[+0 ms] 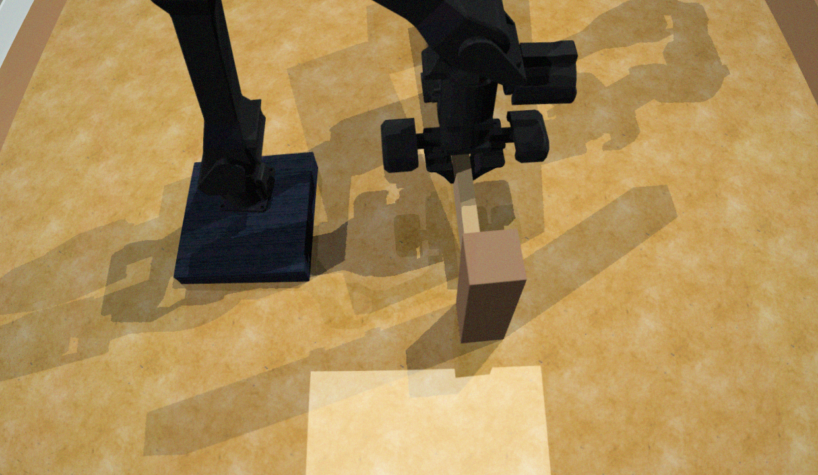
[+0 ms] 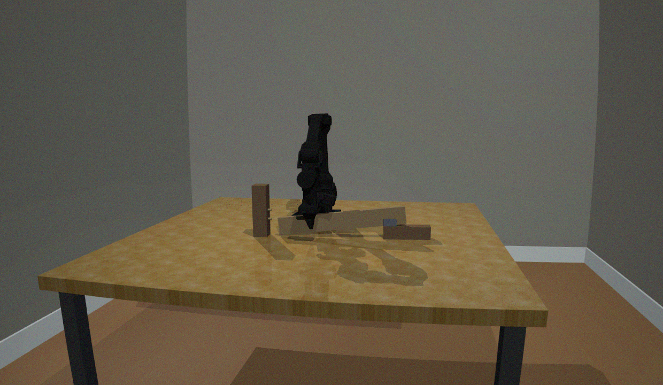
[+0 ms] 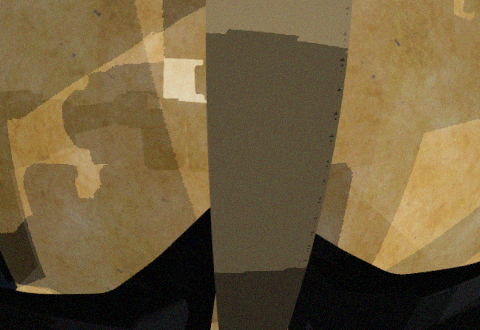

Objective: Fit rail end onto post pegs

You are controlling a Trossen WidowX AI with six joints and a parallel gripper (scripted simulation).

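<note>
Gripper (image 2: 310, 221) is clamped on the rail (image 2: 343, 221) near its low end. That end sits just short of the post (image 2: 260, 209), below the pegs (image 2: 268, 213); the far end rests at the footboard block (image 2: 406, 232). Risk: lifting off-axis could jam the pegs or pull the far end from its bracket.

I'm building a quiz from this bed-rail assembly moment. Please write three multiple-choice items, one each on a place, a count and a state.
1. Where is the rail gripped? A near the post end; B at the bracket end; C nowhere
2. How many pegs stick out of the post? A one; B two; C four
3. How does the rail sit? A level; B sloping; C upright

Answers: 1 A, the gripper is shut on it close to the post. 2 B, two pale pegs show on the post's side. 3 B, it rises toward the footboard block.
</note>
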